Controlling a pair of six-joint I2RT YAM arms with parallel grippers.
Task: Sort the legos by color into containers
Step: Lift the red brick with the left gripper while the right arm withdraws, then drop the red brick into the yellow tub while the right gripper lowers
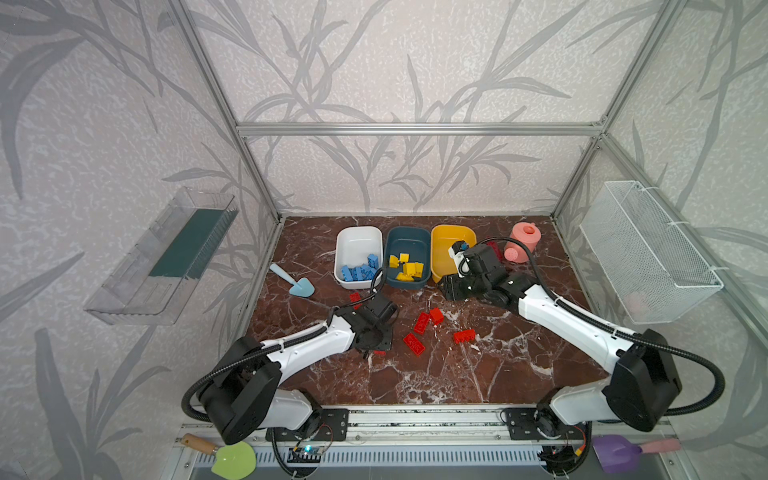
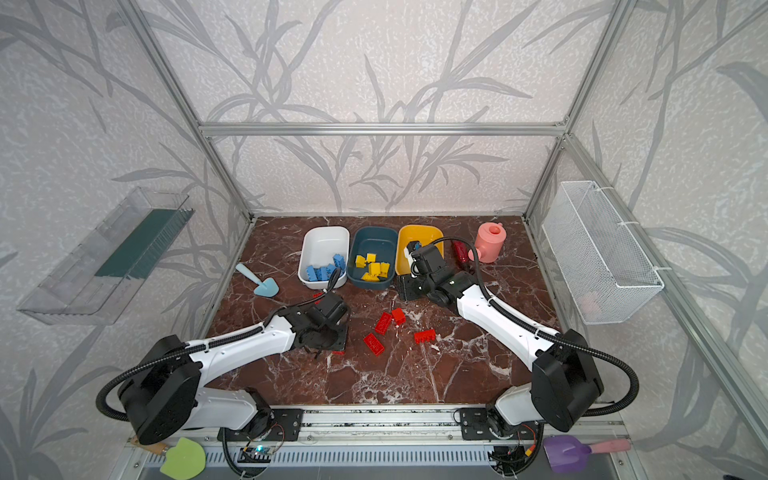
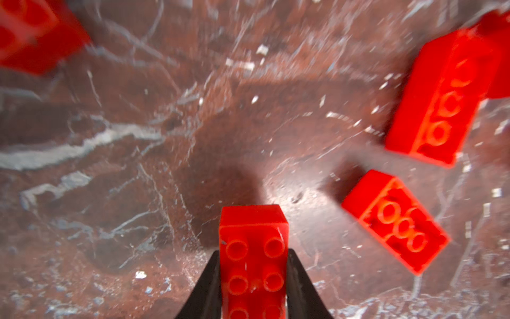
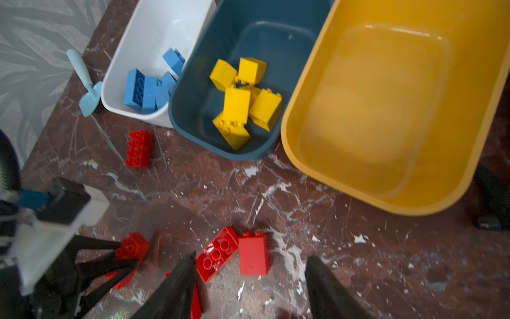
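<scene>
In the left wrist view my left gripper (image 3: 254, 251) is shut on a red lego (image 3: 252, 229), its black fingers pressed on both long sides. In a top view this gripper (image 1: 374, 353) is low over the table's front left. My right gripper (image 4: 251, 256) is open and holds nothing; it hovers in front of the yellow container (image 1: 446, 241), which is empty. The white container (image 1: 357, 237) holds blue legos (image 1: 359, 270). The teal container (image 1: 409, 239) holds yellow legos (image 1: 409, 268). Several red legos lie loose mid-table (image 1: 422, 322), (image 1: 413, 344), (image 1: 464, 336).
A light blue toy shovel (image 1: 297, 282) lies left of the white container, with one red lego (image 1: 354, 297) near it. A pink watering can (image 1: 523, 241) and a red cylindrical tool (image 1: 494, 249) stand at the back right. A wire basket (image 1: 648, 253) hangs on the right wall.
</scene>
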